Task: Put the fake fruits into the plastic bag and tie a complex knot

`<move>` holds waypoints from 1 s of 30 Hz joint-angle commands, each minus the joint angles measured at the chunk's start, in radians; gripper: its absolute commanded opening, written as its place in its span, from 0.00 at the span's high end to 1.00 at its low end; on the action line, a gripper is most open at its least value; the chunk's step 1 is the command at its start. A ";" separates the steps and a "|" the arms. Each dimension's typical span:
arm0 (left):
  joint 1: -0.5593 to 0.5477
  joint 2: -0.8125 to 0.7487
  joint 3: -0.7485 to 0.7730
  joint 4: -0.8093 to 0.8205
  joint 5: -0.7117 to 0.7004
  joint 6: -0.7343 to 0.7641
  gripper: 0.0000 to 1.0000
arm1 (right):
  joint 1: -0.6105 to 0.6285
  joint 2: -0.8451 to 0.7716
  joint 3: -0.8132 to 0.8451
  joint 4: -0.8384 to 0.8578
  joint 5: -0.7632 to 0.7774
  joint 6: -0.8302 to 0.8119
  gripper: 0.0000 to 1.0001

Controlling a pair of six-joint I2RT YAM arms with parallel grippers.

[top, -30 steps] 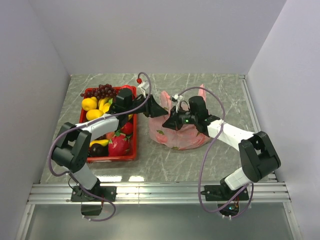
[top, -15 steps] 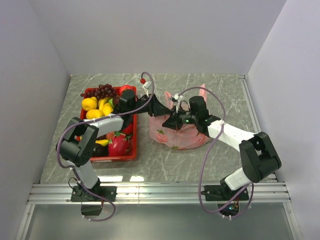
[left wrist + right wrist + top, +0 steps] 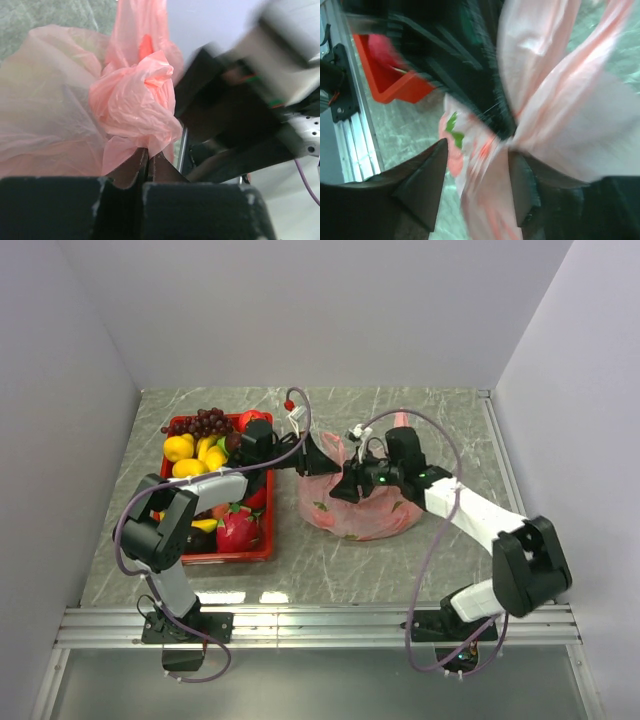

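Observation:
The pink plastic bag (image 3: 368, 512) lies right of the red tray, with red fruit printed on its film. My left gripper (image 3: 330, 462) reaches across from the tray and is shut on the bag's gathered film; in its wrist view the jaws (image 3: 146, 151) pinch film just below the knot (image 3: 137, 97), a crumpled pink bunch. My right gripper (image 3: 345, 483) sits close beside it, over the bag's top. It stands open (image 3: 476, 150), with loose, blurred pink film (image 3: 570, 115) running between its fingers. Fake fruits (image 3: 190, 455) lie in the tray.
The red tray (image 3: 222, 556) at the left holds yellow lemons, purple grapes (image 3: 200, 422) and a pink dragon fruit (image 3: 237, 530). The two grippers nearly touch above the bag. Grey walls close in the marble table on three sides; a metal rail runs along the near edge.
My left gripper has shut on the bag's film. My right gripper, shut before, has opened and let go of the film.

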 commanded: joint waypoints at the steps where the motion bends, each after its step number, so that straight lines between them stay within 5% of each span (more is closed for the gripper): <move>1: 0.011 -0.031 0.037 -0.047 0.016 0.077 1.00 | -0.023 -0.133 0.102 -0.196 0.005 -0.115 0.39; 5: 0.018 -0.035 0.056 -0.090 0.027 0.130 1.00 | -0.055 -0.269 0.122 -0.302 0.019 -0.117 0.35; 14: 0.018 -0.038 0.076 -0.158 0.039 0.195 1.00 | -0.377 -0.432 0.048 -0.335 0.086 -0.002 0.37; 23: 0.017 -0.034 0.114 -0.230 0.050 0.297 1.00 | -0.483 -0.232 -0.022 -0.129 0.037 0.082 0.22; 30: 0.000 -0.046 0.151 -0.330 0.061 0.452 1.00 | -0.483 -0.064 0.050 -0.092 -0.075 -0.011 0.30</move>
